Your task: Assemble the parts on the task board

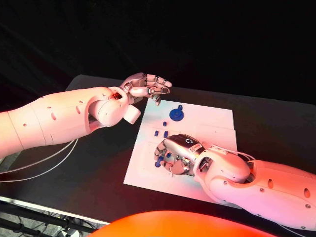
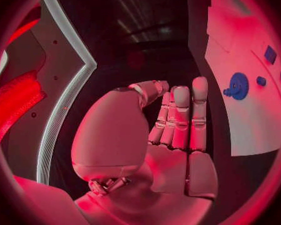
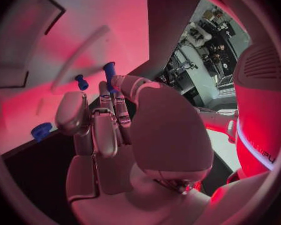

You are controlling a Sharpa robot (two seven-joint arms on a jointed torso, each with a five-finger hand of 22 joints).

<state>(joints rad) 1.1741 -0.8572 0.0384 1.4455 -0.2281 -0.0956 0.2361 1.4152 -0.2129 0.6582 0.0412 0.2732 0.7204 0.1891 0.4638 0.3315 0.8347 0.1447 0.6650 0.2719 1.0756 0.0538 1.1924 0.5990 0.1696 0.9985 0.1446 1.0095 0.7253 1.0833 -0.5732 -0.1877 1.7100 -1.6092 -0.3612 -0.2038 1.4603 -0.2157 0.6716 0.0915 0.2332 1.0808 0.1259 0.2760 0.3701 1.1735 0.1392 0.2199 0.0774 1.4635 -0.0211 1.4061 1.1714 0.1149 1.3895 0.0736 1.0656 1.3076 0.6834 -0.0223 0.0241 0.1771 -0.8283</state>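
Two hands work about the board (image 1: 201, 118), the white plate lying on the black table (image 1: 286, 123). The right hand (image 1: 178, 152) lies over the board's near left part, palm down, its fingers (image 1: 165, 159) curled toward the plate; in the right wrist view a thumb and a finger close round a blue peg (image 3: 108, 71) at its top, so this hand holds the peg, which stands upright on the board. A smaller blue peg (image 3: 82, 82) stands just beside it, apart from the fingers, and a blue round part (image 3: 41, 131) sits near the board's edge. The left hand (image 1: 145, 87) hovers above the table beyond the board's far left corner, touching nothing; in the left wrist view its fingers (image 2: 181, 117) stand straight and close together, the thumb folded across the palm, with nothing in them. On the board's far part, near that left hand, lies a blue gear (image 1: 176, 114), flat on the plate. Between the gear and the right hand stand a few small blue pegs (image 1: 164, 133), well apart from the gear. More blue pieces (image 1: 159, 160) show at the right hand's fingertips; how they sit in the board I cannot tell.
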